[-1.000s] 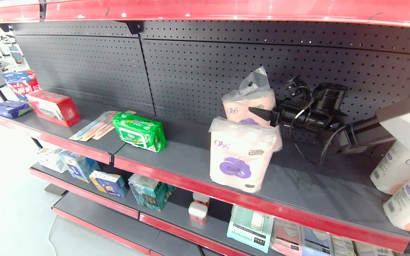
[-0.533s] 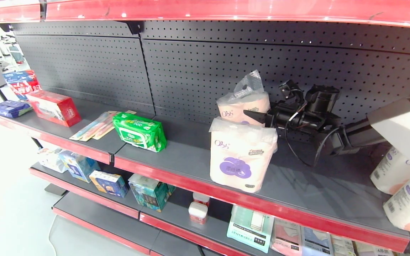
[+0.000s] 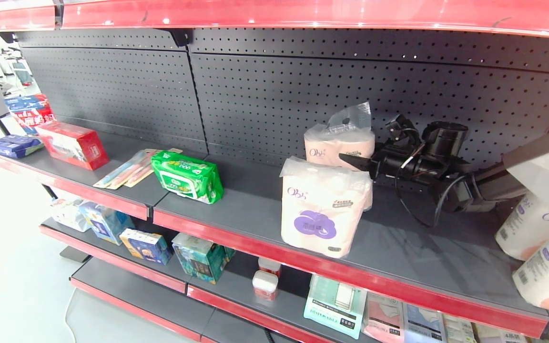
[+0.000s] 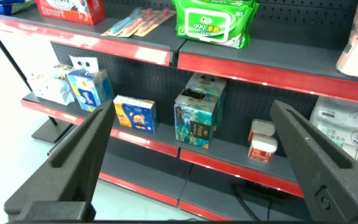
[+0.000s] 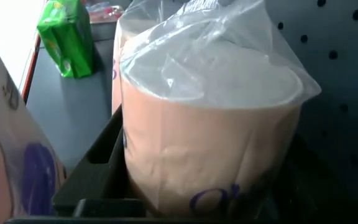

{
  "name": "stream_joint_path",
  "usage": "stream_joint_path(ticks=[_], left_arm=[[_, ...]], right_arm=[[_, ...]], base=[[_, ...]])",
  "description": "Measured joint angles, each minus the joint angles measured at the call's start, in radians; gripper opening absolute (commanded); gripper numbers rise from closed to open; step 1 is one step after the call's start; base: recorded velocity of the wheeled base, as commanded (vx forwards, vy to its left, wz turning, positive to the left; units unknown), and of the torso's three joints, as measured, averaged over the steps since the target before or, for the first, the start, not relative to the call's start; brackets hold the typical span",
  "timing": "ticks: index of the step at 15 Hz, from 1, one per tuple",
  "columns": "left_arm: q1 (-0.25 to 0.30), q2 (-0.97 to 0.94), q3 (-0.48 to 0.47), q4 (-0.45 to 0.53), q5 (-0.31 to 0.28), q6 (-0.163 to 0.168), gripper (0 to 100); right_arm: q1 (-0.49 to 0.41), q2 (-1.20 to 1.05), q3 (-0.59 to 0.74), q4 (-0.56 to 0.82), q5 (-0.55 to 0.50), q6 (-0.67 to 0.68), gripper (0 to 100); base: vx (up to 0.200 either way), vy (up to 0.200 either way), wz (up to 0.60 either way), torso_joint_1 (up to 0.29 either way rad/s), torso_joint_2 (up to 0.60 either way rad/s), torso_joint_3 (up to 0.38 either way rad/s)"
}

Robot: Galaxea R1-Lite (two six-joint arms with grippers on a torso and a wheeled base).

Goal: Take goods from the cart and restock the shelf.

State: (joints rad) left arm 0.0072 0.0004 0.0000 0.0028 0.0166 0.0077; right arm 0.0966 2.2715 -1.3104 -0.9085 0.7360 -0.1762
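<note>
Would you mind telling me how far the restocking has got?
Done: one pack of rolls stands at the front edge of the shelf. In hand: the right gripper grips a second pack just behind it. Left: letting go; the open left gripper holds nothing.

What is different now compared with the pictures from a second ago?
The right gripper, still shut on the toilet paper pack, swung a little left, then back right, and came lower behind the front pack. Nothing was let go. The green wipes, the red box and the front pack stayed in place.
</note>
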Motion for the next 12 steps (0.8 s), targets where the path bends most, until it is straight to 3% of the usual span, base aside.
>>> stream_joint_path(ticks=[7, 12], left_arm=[[0.0, 0.0, 0.0, 0.0, 0.0, 0.0, 100], [0.0, 0.0, 0.0, 0.0, 0.0, 0.0, 100]], right_arm=[[-0.076, -0.068, 0.151, 0.001, 0.1, -0.119, 0], [-0.099, -0.1, 0.187, -0.001, 0.137, -0.137, 0]], base=[[0.0, 0.0, 0.0, 0.0, 0.0, 0.0], [0.0, 0.0, 0.0, 0.0, 0.0, 0.0]])
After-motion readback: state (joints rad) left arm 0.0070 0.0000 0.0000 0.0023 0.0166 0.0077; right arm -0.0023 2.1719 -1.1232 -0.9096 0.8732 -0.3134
